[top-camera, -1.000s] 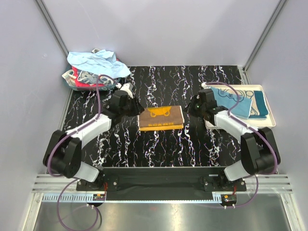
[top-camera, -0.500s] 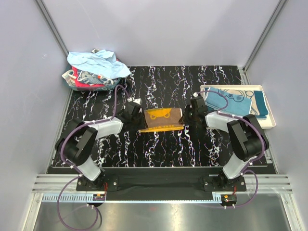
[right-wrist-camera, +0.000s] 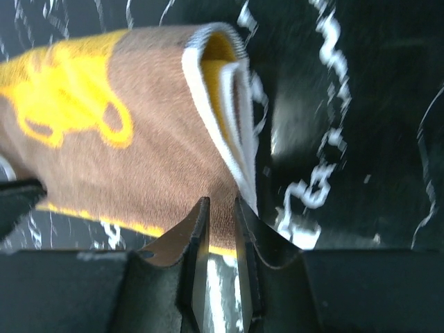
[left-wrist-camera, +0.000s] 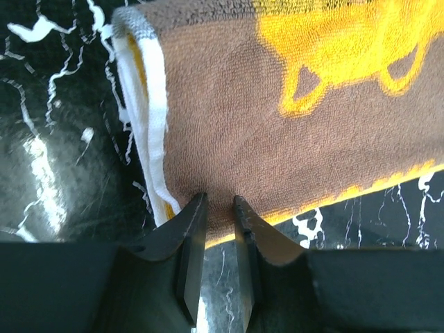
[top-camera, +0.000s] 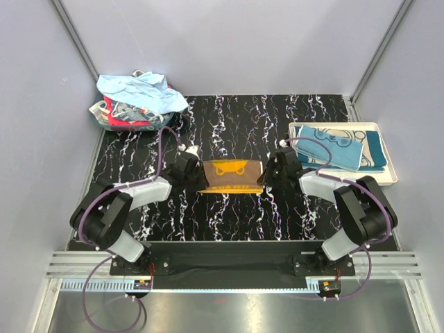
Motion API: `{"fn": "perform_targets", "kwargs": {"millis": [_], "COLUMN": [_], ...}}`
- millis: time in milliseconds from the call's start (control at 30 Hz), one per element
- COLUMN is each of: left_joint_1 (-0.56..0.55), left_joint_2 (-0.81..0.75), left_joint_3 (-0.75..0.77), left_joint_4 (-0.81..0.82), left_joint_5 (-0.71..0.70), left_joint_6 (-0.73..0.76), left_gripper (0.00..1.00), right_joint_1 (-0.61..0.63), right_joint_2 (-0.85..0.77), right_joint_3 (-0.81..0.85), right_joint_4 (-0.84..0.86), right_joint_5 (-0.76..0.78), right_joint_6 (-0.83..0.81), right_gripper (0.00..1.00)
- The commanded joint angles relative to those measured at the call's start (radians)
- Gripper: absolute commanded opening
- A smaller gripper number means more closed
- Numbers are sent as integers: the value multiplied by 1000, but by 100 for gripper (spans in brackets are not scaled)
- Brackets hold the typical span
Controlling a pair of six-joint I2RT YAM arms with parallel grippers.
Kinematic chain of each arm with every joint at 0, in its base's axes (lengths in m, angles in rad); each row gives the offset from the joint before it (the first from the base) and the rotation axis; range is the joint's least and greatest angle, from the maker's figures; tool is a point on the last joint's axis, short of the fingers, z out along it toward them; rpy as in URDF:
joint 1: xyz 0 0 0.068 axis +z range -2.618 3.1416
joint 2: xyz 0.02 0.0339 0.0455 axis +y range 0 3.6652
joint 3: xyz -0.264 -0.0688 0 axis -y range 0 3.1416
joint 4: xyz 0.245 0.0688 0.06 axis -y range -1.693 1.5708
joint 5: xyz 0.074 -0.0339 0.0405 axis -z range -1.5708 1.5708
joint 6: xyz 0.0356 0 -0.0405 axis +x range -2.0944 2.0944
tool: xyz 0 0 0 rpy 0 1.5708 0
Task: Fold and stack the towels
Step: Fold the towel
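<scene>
plain grey walls are closing in a black, white-veined desk (top-camera: 229,125), and the folded bear towel (top-camera: 231,175) is lying at its middle, between the two arms. over the last second both arms are being brought in low from either side. the left tool (top-camera: 196,173) is now being set against the towel's left end and the right tool (top-camera: 268,177) against its right end, where a second ago both were being kept farther back. the left tool's jaws are being narrowed in the same stretch. this is being read as a tug to straighten the towel and draw it nearer the robot. on the right is the tray, where folded towels (top-camera: 340,146) in teal and light blue are already being stacked. a heap of unfolded towels (top-camera: 135,104) is being left at the far left corner.

from above, the jaws themselves are being hidden by the arms. the wrist views are supplying that. in the left one, the left tool (left-wrist-camera: 216,211) is being closed to a thin gap on the brown near edge of the bear towel (left-wrist-camera: 298,118), beside its white-hemmed corner. in the right one, the right tool (right-wrist-camera: 220,211) is being pinched likewise on the near edge (right-wrist-camera: 139,159), just by the layered end. the tray and the heap are being shown by the overhead view alone.
</scene>
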Motion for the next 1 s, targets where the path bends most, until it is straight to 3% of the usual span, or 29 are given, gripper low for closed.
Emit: {"fn": "perform_targets", "kwargs": {"millis": [0,133,267,433,567,700,967], "left_joint_1": [-5,-8,-23,-69,-109,-143,-152], "left_joint_2": [-78,-173,-151,4,96,149,158], "left_joint_3": [-2,64,161,247,203,150,100], "left_joint_4": [-29,-97,-107,-38,61,86,55], "left_joint_5": [-45,-48,-22,25,62,56,23], "left_joint_6": [34,34,25,-12,-84,-110,-118], "left_gripper": [27,27,28,25,21,19,16], "right_joint_1": [39,43,44,43,44,44,0], "right_joint_2": [-89,-170,-207,-33,148,234,307], "right_joint_3": [-24,-6,98,292,393,357,263], "right_joint_4": [-29,-127,-170,-162,-106,-3,45], "right_joint_5": [-1,42,70,15,-41,-84,-71], "right_joint_6": [-8,-23,-37,-34,18,66,69], "right_gripper": [27,27,31,30,28,27,27]}}
